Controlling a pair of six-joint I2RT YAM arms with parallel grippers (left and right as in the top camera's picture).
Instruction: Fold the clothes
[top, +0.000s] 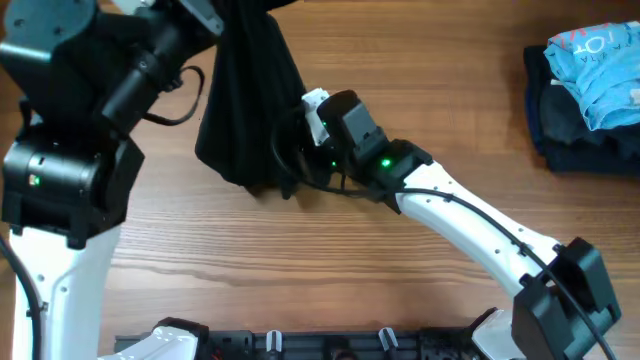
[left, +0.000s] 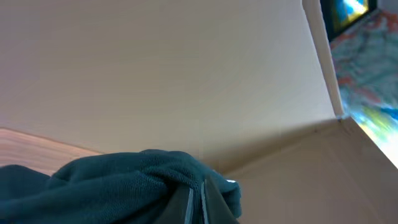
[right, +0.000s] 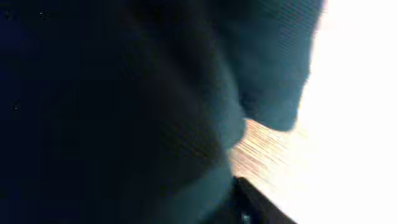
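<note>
The clothes, a black T-shirt (top: 248, 95), hang bunched from the top of the overhead view down to the wooden table (top: 420, 60). My left gripper (left: 200, 186) is raised, its fingers pressed together on a fold of the shirt (left: 118, 186), which looks dark teal here. In the overhead view the left gripper (top: 210, 14) is at the top edge by the shirt's upper end. My right gripper (top: 288, 165) is pushed into the shirt's lower part. In the right wrist view dark fabric (right: 124, 112) fills most of the picture and only one finger (right: 258, 202) shows.
A dark navy folded stack (top: 575, 125) with a light-blue garment (top: 605, 65) on top lies at the table's right edge. The left arm's black body (top: 70, 150) stands at the left. Arm mounts (top: 300, 345) line the front edge.
</note>
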